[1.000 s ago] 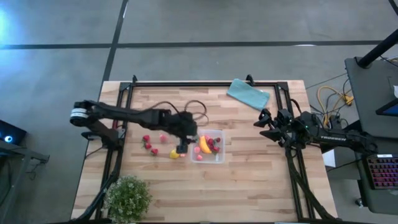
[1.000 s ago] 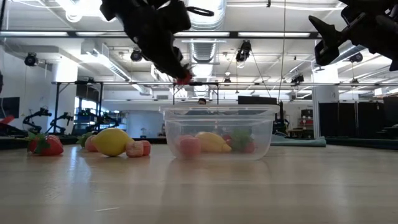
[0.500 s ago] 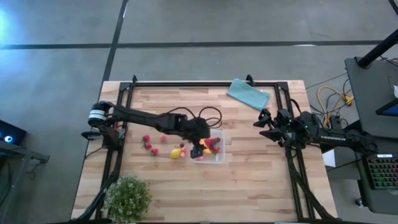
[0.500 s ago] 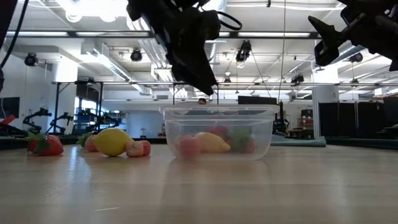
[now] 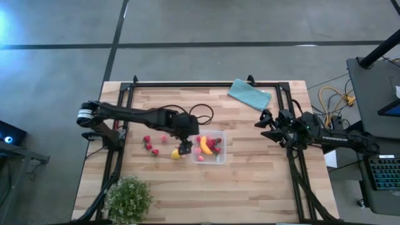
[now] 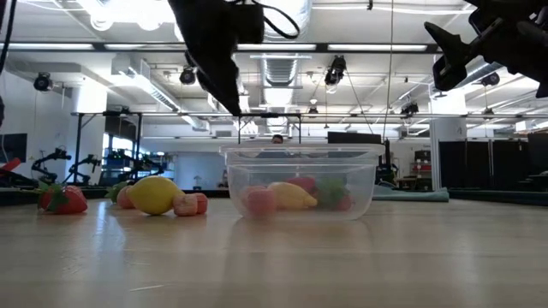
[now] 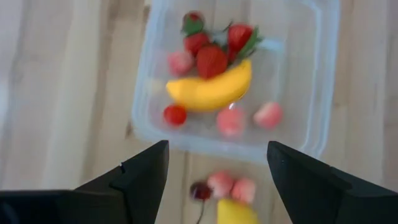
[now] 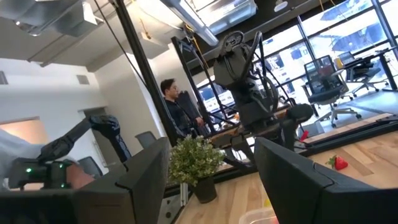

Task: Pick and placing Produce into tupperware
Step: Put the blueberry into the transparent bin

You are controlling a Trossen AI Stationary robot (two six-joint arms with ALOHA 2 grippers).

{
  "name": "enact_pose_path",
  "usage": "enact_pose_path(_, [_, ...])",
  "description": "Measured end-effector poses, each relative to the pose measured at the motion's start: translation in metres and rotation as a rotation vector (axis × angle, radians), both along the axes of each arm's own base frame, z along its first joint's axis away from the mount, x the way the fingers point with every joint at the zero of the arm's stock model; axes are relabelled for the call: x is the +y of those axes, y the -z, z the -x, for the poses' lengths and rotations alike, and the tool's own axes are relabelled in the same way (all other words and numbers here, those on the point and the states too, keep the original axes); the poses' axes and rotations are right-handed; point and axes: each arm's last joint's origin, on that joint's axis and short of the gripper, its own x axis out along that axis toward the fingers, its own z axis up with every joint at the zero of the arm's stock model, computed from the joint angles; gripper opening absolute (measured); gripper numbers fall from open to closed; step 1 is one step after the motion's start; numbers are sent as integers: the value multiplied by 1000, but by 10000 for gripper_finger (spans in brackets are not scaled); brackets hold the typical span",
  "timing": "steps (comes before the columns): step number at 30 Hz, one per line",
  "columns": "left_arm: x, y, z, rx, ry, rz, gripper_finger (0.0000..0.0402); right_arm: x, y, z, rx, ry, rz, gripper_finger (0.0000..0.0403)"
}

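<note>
The clear tupperware stands on the table's middle. It holds a yellow banana, red strawberries and pink pieces. More produce lies on the wood to its left: a lemon, pink pieces, a dark cherry and red strawberries. My left gripper hangs open and empty just left of the box, above rim height. My right gripper waits open by the table's right edge.
A folded teal cloth lies near the far right corner. A leafy green plant stands at the near left corner. Black frame rails run along the table's sides. Bare wood lies near and right of the box.
My left gripper carried a red piece from left of the box to above the box, then swung back toward the table's left. The red piece no longer shows at its fingertips, and one more red piece lies inside the tupperware.
</note>
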Motion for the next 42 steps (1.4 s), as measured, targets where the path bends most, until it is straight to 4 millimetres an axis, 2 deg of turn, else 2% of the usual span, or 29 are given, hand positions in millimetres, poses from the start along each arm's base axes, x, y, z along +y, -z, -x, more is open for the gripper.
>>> enact_pose_path(6, [2,-9,17,37,-44,-39,257,0,0,0,0,-1,0,228])
enact_pose_path(11, [3,-8,32,151,-70,-30,257,0,0,0,0,0,0,228])
enact_pose_path(21, [0,21,67,303,-76,16,257,0,0,0,-1,0,0,228])
enact_pose_path(25, [2,30,85,275,-133,41,257,0,0,0,0,0,0,228])
enact_pose_path(30, [23,43,98,197,-366,109,257,0,0,0,0,0,0,228])
enact_pose_path(36, [64,64,103,271,-679,189,257,0,0,0,0,0,0,228])
enact_pose_path(39, [81,78,102,341,-741,263,257,0,0,0,-1,0,0,228])
enact_pose_path(42, [90,87,98,387,-731,269,257,0,0,0,0,0,0,228])
